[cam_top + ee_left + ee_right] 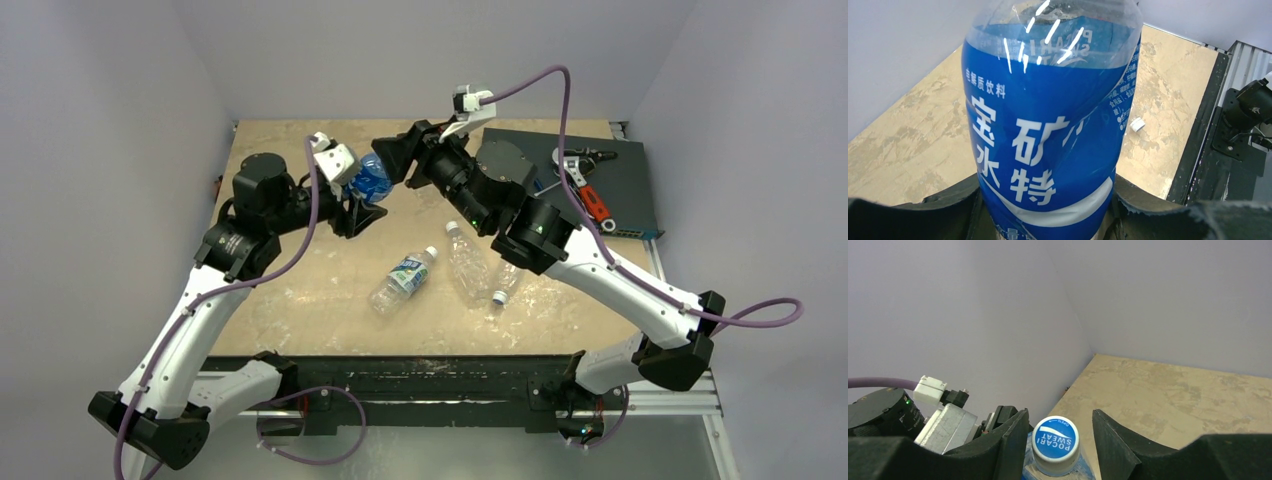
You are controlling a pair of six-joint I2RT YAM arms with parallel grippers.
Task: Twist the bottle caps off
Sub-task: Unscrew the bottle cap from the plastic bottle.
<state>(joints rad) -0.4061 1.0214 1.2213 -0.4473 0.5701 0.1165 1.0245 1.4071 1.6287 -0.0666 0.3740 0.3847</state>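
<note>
**Blue bottle held up, its cap between my right fingers**

Nearest my bases, three bottles lie flat around the middle of the desk (300,290). The labelled bottle (403,281) has its long axis running from 7 to 1 o'clock, neck at 1. Just beside it, at its 3 o'clock, the clear bottle (467,265) points its neck to 11. The third bottle (505,284), half under my right arm, shows a white cap (497,297) at its 7 o'clock end.

Further out, at 10 o'clock from the desk's middle, my left tool (1045,220) is pinching the blue bottle (1048,135) by its lower body, raised off the desk, its label creased. From overhead its long axis runs toward 2 o'clock, neck end into my right tool (1059,420).

Only the right wrist camera shows the blue cap (1055,442), end-on, with white lettering on top. My fingers there stand spread on either side of it, with a gap showing at the cap's 3 o'clock. The left wrist camera shows the label instead, and it also shows the third bottle's white cap (1137,124) lying on the desk beyond.

Farthest, at 2 o'clock, lies a dark mat (625,190).
</note>
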